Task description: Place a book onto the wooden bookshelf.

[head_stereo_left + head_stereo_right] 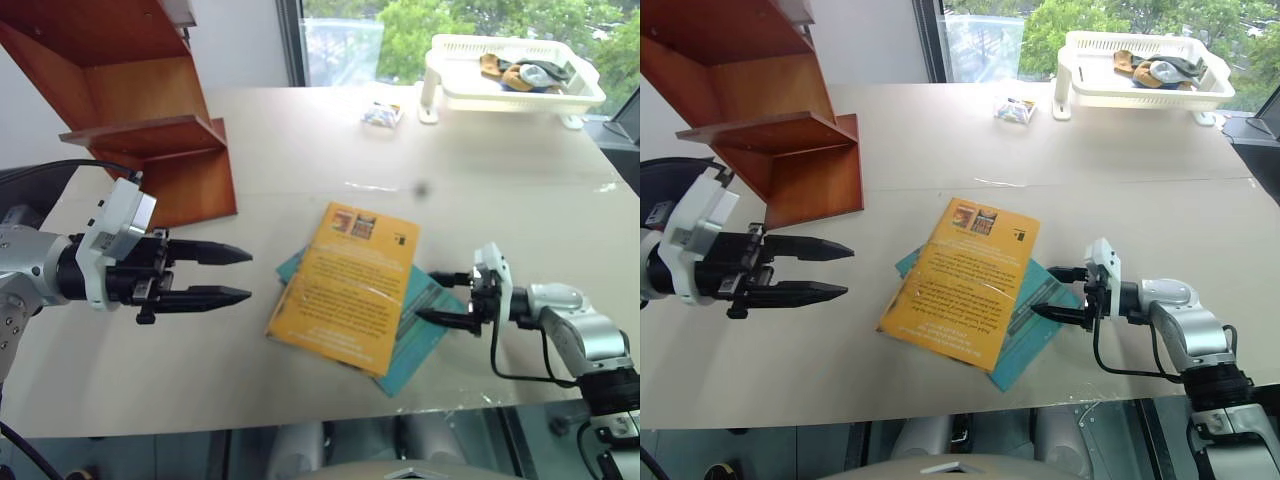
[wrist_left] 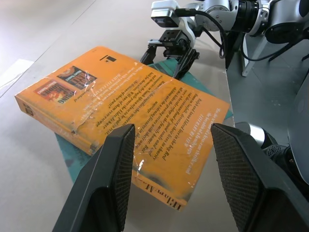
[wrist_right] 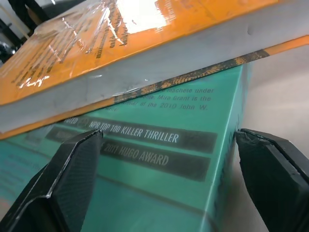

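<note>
**Two stacked books, and a risk of taking the wrong one**

Teal book (image 3: 159,159) is lying closest to the right wrist camera, flat on the table (image 1: 480,180), and the right gripper (image 1: 447,297) is standing level at its right edge with both black fingers spread — it is grasping nothing yet. The book (image 1: 350,285), the thick orange-yellow one, is resting on top of the teal one, shifted so that its page edge is hanging a little over the teal cover. The left gripper (image 1: 232,274) is hovering above the table just to the left of the pile, its fingers also parted and empty, pointing toward the yellow spine.

What could go wrong, in my judgement: the right fingers are sitting at the height of the lower book, so if they are closing or pushing from there they may take the teal book, or slide the whole pile toward the left gripper instead of lifting the orange one. The glossy cover is looking slippery — a grip by one thin edge may let the thick book tilt and drop. The wooden bookshelf (image 1: 140,120) is standing well apart, at the far left of the table, so a weak hold would have to last through a long carry, and the slanted side panel may catch a corner of the book.
</note>
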